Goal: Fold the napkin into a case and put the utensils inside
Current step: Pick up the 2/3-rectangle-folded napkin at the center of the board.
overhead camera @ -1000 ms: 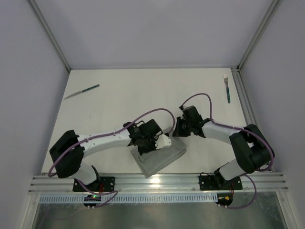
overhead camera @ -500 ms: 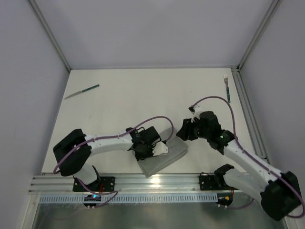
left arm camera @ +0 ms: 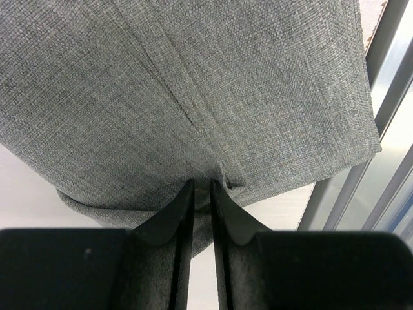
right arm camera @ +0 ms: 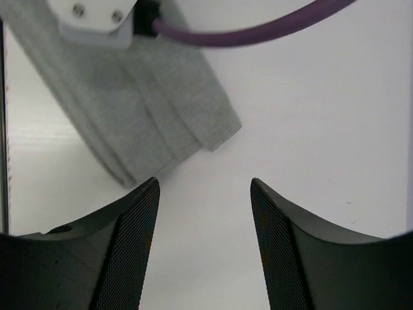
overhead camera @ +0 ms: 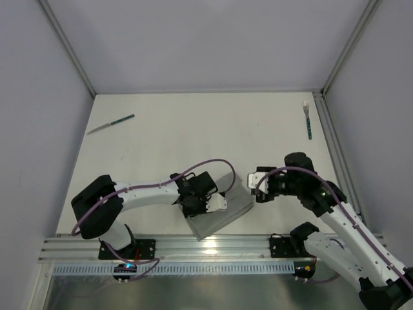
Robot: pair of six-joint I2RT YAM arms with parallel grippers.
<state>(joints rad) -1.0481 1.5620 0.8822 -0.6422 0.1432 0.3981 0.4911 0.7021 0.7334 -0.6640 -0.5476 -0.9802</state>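
Grips a pucker at the edge of the folded grey napkin (overhead camera: 218,223) with the left end effector (overhead camera: 208,204), clenched, fingers (left arm camera: 177,206) nearly together on the cloth. Shows in the left wrist view as a flat wad of several layers with a seam line running toward the pinch. Lies at the front of the tabletop (overhead camera: 193,139), turned at a slant, its near corner close to the metal rail (overhead camera: 213,248).

Leaves the right end effector (overhead camera: 259,187) released, jaws wide with nothing between them, just beside the napkin's right corner and apart from it. Faces that corner in the right wrist view, with bare white surface between its pads (right arm camera: 139,239) and the cloth.

Crowds the napkin from above with the left arm's wrist and a purple cable (overhead camera: 206,163) arching over the far side of the fabric. Puts both in the way of any reach from the left.

Places the knife (overhead camera: 111,124) far back on the left, near the left wall, well apart from the napkin. Places the fork (overhead camera: 308,120) far back on the right, just beside the frame strip along the right edge.

Offers a wide stretch of white tabletop between napkin and utensils. Offers little margin at the front, beside the rail.
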